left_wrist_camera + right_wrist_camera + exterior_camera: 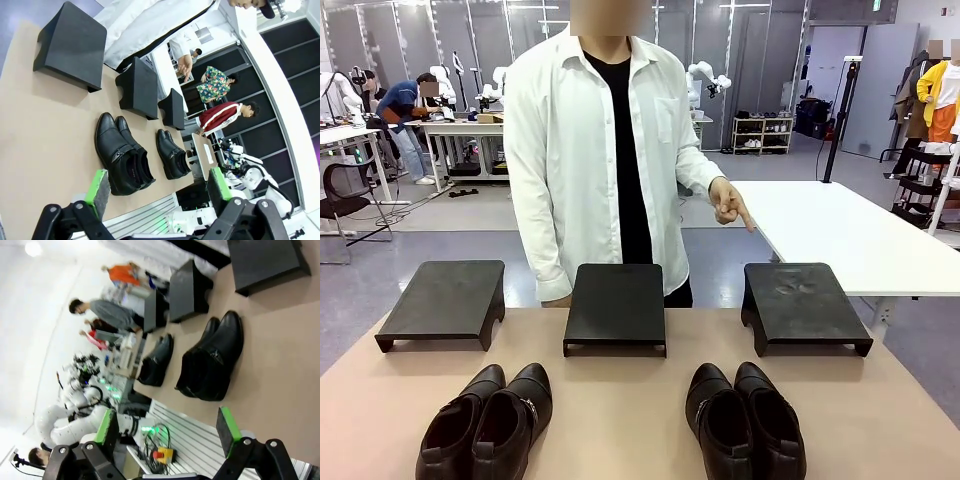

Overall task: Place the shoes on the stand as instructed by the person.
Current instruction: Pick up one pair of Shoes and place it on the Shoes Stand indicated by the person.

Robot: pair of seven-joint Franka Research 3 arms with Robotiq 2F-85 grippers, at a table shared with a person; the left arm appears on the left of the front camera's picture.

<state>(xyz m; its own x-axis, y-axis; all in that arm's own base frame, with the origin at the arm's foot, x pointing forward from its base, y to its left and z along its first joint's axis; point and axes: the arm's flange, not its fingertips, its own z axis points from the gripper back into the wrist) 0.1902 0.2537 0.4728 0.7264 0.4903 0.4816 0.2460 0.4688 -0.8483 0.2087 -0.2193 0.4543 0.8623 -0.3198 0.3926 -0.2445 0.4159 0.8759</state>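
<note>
On the tan table (620,400), seen from the front, three black stands sit in a row along the far side, with two pairs of shoes on the near side, well apart from them. Furthest left is the left stand (445,300). The left pair of shoes (485,425) lies on the tabletop in front of it, shifted a little toward the middle, with the two shoes touching side by side and their toes toward the stands. The middle stand (616,305) comes next, and the person (570,150) in the open white shirt stands right behind it. The right pair of shoes (745,420) lies on the table nearer the robot than the right stand (802,305), again side by side with toes pointing away. Above that stand the person's hand (730,203) is held out with a finger pointing down and to the right.

Seen from its wrist camera, the left gripper (159,189) has its green pads spread wide with nothing between them, up above the table. The right gripper (167,429) is likewise spread and holds nothing.
</note>
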